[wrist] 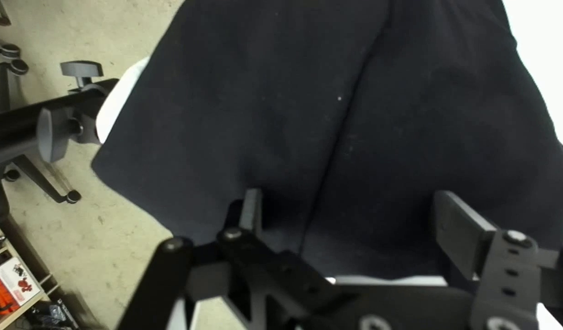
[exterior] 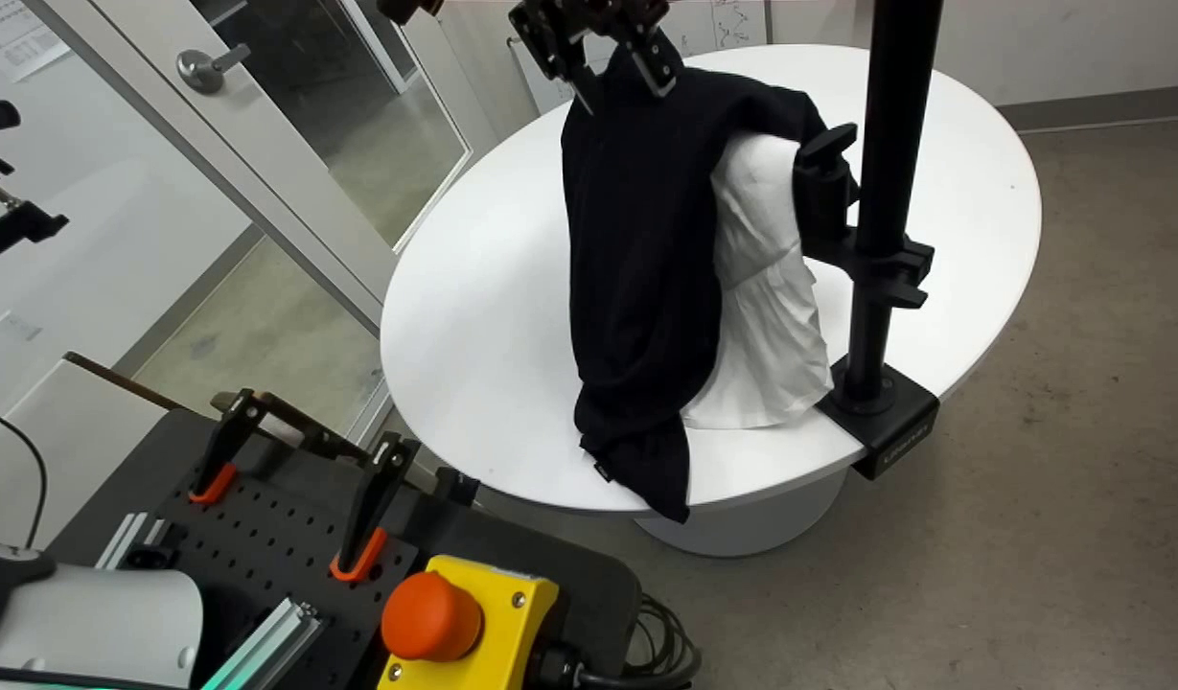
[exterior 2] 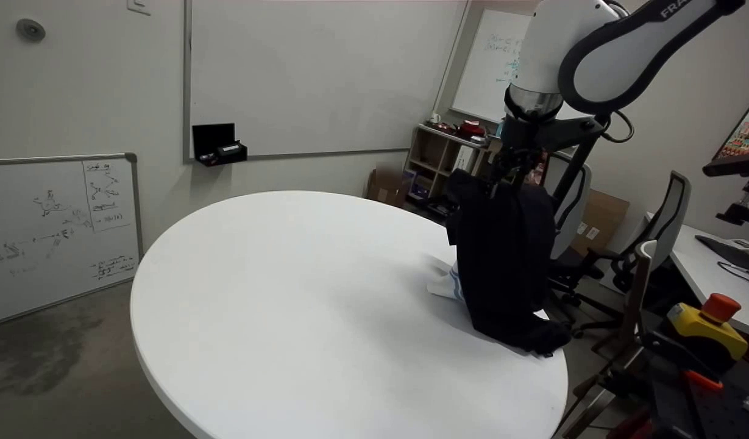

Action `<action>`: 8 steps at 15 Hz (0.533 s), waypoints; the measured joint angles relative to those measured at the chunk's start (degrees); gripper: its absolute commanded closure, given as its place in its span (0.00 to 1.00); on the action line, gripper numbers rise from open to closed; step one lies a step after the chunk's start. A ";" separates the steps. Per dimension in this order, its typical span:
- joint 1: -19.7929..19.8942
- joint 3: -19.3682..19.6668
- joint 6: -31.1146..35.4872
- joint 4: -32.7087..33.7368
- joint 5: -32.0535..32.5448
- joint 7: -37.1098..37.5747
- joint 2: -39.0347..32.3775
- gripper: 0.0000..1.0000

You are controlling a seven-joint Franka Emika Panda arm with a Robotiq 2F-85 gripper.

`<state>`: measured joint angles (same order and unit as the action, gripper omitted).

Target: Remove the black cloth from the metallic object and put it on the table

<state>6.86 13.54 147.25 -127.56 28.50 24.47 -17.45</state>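
Pale walls with a large whiteboard (exterior 2: 325, 79) stood behind the round white table (exterior 2: 270, 305), and a black pole (exterior: 890, 144) rose from a clamp (exterior: 881, 417) at its edge. Close to that pole the black cloth (exterior: 646, 249) was draped over a white bundle (exterior: 766, 287), leaving one side of the pale fabric bare in an exterior view, while a white piece with blue stripes (exterior 2: 454, 285) poked out onto the table from beneath. From its top the cloth fell in long folds — down to the table, where its lower end reached the rim. The gripper (exterior: 627, 94) pointed downward over the topmost part of the cloth, its jaws spread wide. A peak of the black fabric rose between the fingers (exterior: 659, 79) in an exterior view, and the wrist view showed them on either side of a long crease, with the cloth filling the gap and spreading well beyond it. Whether either finger pressed against the fabric — or only stood just beside it — I could not tell.
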 measured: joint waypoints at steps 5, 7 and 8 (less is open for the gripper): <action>-1.40 1.29 -0.13 1.41 -0.14 0.00 -1.43 0.79; -1.61 1.73 -0.19 1.75 -0.15 0.00 -1.61 0.93; -1.65 1.91 -0.19 1.85 -0.15 0.00 -1.68 1.00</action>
<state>5.21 15.45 147.06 -125.71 28.35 24.48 -19.13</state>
